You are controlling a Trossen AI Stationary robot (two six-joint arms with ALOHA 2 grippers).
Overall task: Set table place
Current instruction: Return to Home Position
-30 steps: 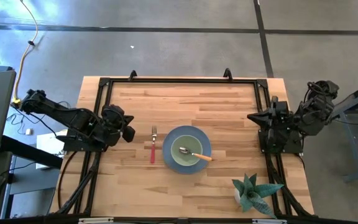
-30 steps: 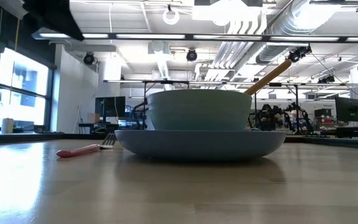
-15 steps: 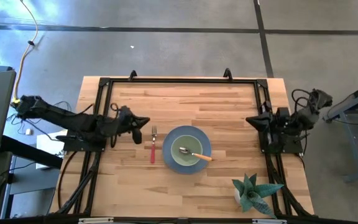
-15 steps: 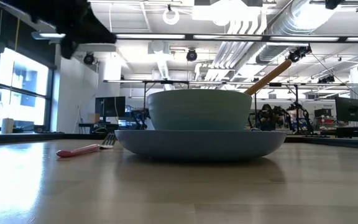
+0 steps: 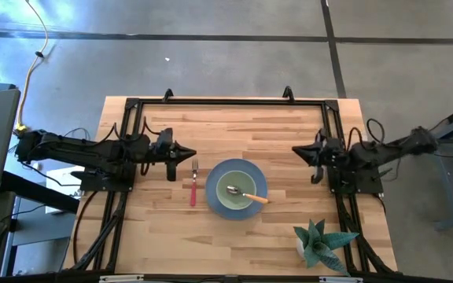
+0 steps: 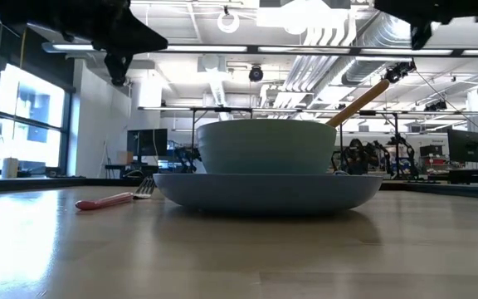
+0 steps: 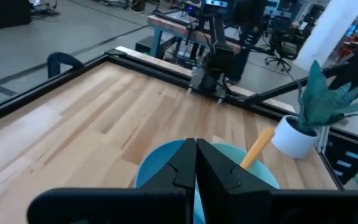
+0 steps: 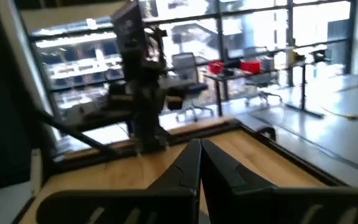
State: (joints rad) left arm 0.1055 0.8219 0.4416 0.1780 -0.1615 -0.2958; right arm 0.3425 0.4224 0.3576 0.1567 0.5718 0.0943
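The left gripper (image 5: 185,153), closed and empty, is held near the tine end of the fork (image 5: 193,185), which is laid crosswise to it just beside the plate (image 5: 213,179) with bowl (image 5: 228,204) and spoon (image 5: 248,195) at mid desk (image 5: 234,130), the right gripper (image 5: 299,151), also closed and empty, being kept farther off

The plate (image 5: 237,167) is showing blue-grey, the bowl (image 5: 226,203) pale green; the spoon (image 5: 252,196) is wearing an orange handle, the fork (image 5: 193,187) a red one; the table (image 5: 234,130) is showing light jointed wood planks
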